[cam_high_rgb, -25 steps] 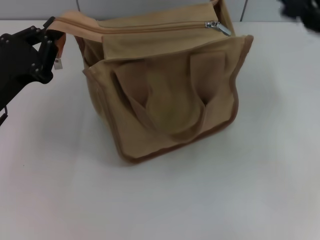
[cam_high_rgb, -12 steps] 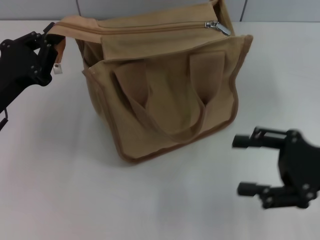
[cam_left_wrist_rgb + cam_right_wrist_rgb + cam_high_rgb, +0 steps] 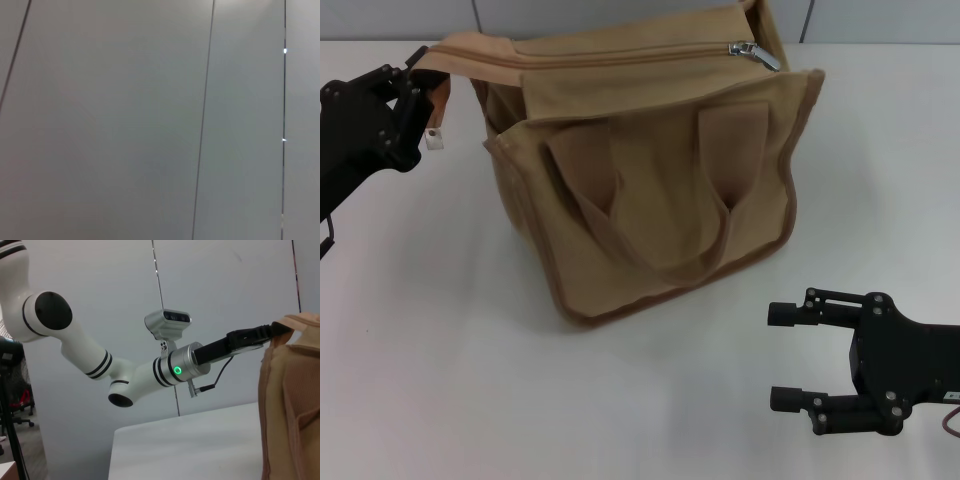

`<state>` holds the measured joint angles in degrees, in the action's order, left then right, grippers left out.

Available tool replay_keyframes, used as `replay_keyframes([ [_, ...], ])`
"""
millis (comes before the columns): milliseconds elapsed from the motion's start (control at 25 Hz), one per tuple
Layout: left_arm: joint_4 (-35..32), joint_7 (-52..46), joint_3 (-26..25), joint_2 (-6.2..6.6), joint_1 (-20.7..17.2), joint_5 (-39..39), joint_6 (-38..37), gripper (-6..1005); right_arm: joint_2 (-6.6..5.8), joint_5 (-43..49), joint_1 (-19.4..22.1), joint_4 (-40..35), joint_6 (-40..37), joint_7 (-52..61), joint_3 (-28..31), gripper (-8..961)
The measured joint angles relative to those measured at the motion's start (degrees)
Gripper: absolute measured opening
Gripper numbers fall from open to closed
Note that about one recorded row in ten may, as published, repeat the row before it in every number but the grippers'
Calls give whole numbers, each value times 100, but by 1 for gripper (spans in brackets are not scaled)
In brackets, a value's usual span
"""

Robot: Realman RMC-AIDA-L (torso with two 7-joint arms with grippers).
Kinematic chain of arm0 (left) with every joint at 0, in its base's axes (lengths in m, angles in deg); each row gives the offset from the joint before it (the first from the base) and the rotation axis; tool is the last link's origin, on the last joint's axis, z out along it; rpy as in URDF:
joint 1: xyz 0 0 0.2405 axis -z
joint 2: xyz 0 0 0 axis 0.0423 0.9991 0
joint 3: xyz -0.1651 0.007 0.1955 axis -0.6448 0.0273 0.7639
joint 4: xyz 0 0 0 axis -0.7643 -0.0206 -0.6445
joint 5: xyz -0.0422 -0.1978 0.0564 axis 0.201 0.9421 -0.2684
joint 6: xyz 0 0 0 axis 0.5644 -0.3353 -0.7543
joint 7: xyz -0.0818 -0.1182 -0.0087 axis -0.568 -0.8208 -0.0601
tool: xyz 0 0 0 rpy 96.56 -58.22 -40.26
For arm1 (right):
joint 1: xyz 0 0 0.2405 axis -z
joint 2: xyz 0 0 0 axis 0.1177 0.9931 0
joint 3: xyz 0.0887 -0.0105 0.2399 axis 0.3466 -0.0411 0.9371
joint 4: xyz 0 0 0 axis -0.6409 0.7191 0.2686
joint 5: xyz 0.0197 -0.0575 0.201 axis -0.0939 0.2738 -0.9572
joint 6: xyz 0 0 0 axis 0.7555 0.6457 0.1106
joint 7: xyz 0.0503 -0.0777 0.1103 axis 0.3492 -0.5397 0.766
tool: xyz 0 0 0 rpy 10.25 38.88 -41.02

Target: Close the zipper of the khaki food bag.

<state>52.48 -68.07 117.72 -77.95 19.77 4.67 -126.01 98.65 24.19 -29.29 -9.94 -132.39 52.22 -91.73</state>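
The khaki food bag [image 3: 650, 190] stands in the middle of the white table, its two handles hanging down the front. The zipper [image 3: 620, 55] runs along its top, with the silver pull tab [image 3: 753, 52] at the right end. My left gripper [image 3: 418, 72] is at the bag's upper left corner, shut on the tan end of the top flap [image 3: 460, 50]. The right wrist view shows that grip from the side, with the left gripper [image 3: 267, 333] on the bag [image 3: 292, 400]. My right gripper [image 3: 782, 357] is open and empty, low over the table in front of the bag's right corner.
A small white tag [image 3: 436, 138] hangs below the held flap end. The table [image 3: 440, 350] is white, with a grey panelled wall behind. The left wrist view shows only grey wall panels [image 3: 125, 125].
My right arm swung from the far upper right down to the front right of the bag, then settled lower and a little left. The left gripper and the bag barely moved.
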Motion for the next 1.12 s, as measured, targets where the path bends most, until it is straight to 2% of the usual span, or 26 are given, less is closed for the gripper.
replay_keyframes([
  [80,-192,-311,44,29,-14,-128,7,17,0,2,1,3,4,-3,3,768],
  [120,-506,-795,79,68,-23,-378,0,20,1,3,2,4,14,-2,3,768],
  [160,-506,-795,79,68,-23,-378,0,22,1,3,2,4,14,-2,3,768],
  [200,-844,-1339,80,102,-34,-696,-37,25,1,4,3,5,26,-2,3,768],
  [240,-844,-1339,80,102,-34,-696,-37,27,1,4,2,5,37,-1,3,768],
  [280,-1146,-1758,80,135,-45,-974,-101,30,1,6,1,5,55,0,3,768],
  [320,-1453,-2242,80,186,-56,-1250,-191,55,1,7,-5,5,94,2,3,768],
  [360,-1453,-2242,80,186,-56,-1250,-191,81,1,7,-5,5,94,2,3,768],
  [480,-1809,-3027,76,379,-58,-1549,-517,156,1,10,-28,25,149,4,-4,768],
  [520,-1827,-3346,18,526,-56,-1545,-876,182,1,11,-52,54,195,7,-21,768],
  [560,-1827,-3346,18,526,-56,-1545,-876,207,1,11,-52,54,195,7,-21,768],
  [680,-1767,-3572,-74,635,-54,-1509,-1381,325,1,11,-72,86,273,13,-29,768],
  [760,-1684,-3604,-35,641,-43,-1510,-1620,418,1,11,-74,90,300,15,-28,768],
  [800,-1555,-3509,160,587,-35,-1551,-1703,465,1,11,-75,91,304,15,-26,768],
  [880,-1490,-3422,288,562,-34,-1564,-1703,542,1,11,-75,92,310,15,-24,768],
  [920,-1302,-3115,645,488,-25,-1625,-1680,581,1,11,-75,93,320,19,-28,768],
  [960,-1302,-3115,645,488,-25,-1625,-1680,620,1,11,-75,93,320,19,-28,768],
  [1080,-1073,-2397,1222,359,-14,-1873,-1655,722,5,11,-80,119,362,39,-38,768],
  [1120,-991,-1892,1469,245,-13,-2163,-1596,746,9,11,-87,187,411,39,-40,768],
])
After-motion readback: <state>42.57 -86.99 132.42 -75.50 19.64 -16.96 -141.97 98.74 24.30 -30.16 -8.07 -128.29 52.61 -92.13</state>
